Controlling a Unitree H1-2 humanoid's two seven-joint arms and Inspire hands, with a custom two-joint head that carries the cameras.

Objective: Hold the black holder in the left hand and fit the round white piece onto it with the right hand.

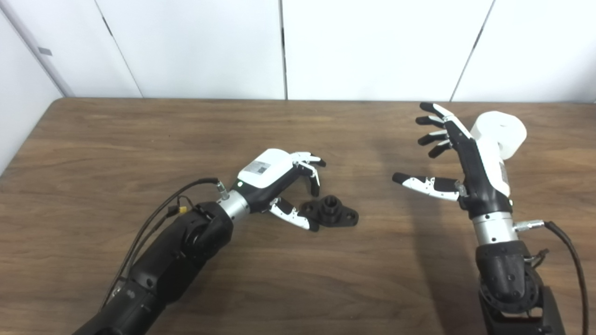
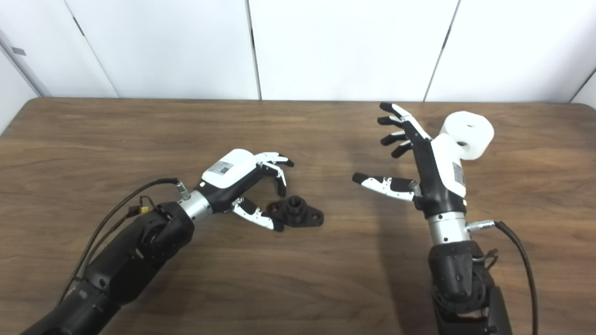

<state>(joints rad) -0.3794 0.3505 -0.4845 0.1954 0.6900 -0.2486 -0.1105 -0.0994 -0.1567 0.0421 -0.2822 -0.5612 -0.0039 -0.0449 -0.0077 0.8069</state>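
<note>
Left hand (image 1: 279, 179): fingers curled, empty, thumb tip touching black holder (image 1: 331, 212) on bench (image 1: 139, 139).
Right hand (image 1: 465, 163): wide, empty; white piece (image 2: 468, 129) just behind.

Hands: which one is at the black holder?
The left hand, fingers curled over the black holder lying on the table. The right hand is open, raised, beside the round white piece.

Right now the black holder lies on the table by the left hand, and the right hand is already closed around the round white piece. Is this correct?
Not quite. The black holder does lie on the table by the left hand, but the right hand is open, fingers spread, beside the round white piece, not closed around it. The right eye view shows this.
</note>
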